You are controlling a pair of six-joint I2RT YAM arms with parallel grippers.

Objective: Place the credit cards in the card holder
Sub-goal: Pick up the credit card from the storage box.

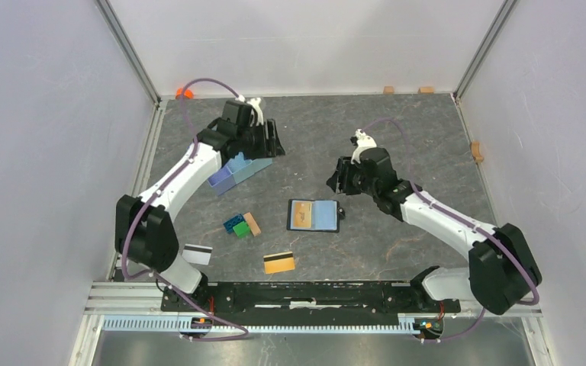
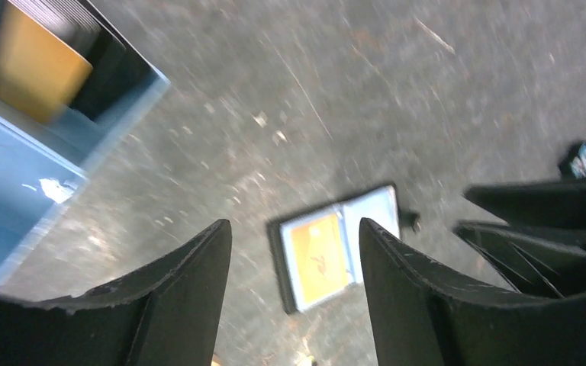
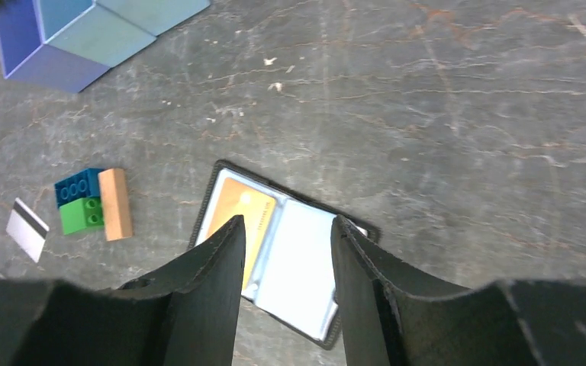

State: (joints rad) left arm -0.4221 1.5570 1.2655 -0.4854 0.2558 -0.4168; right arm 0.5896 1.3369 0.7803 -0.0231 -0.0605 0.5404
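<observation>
Both empty: left end effector [image 2: 294,227] stands wide, right end effector [image 3: 288,223] moderately apart, nothing between either pair. The holder [image 3: 294,263] lies open and flat on the worktop [image 1: 427,137], just in front of the right end effector and framed between its fingers. The pocketed card [image 3: 240,207] is already in. Likely next: fetch the loose gold card [image 1: 279,262] or the white card [image 1: 198,254], both well behind the end effectors, near the bases. Cards are thin, so come down steep, catch one edge, and avoid the bricks [image 1: 236,226].
</observation>
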